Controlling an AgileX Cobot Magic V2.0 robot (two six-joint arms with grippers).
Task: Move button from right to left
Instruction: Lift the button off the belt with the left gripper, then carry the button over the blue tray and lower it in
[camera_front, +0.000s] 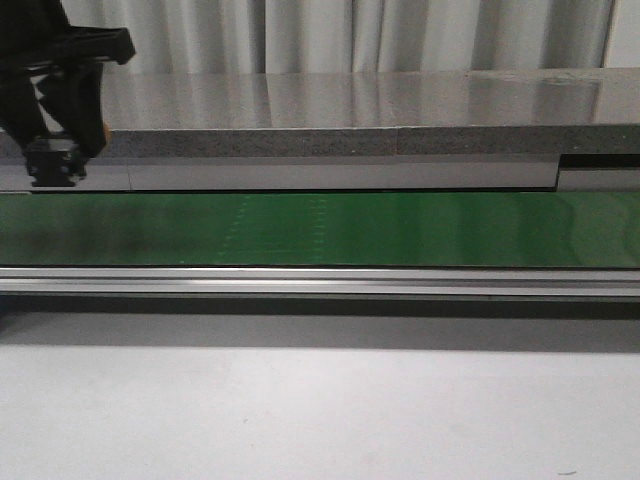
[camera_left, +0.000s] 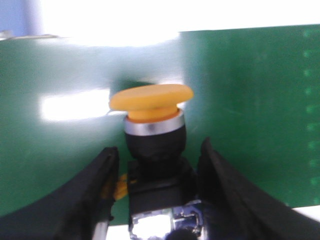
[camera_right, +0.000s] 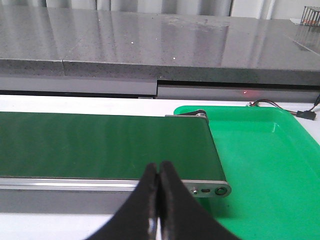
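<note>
Button (camera_left: 152, 130) clamped between the left gripper (camera_left: 155, 200) fingers, above the green belt (camera_front: 320, 228).
It looks stiff and light; the black boxy body gives flat sides to squeeze, whereas the smooth domed orange cap would likely slip, so a hold on the body seems right. The left wrist view shows the button and the grip; the front view shows them too, high at the belt's left end. The right wrist view alone shows the right gripper (camera_right: 159, 200) with fingers pressed together on nothing, beside a green tray (camera_right: 265, 165).
</note>
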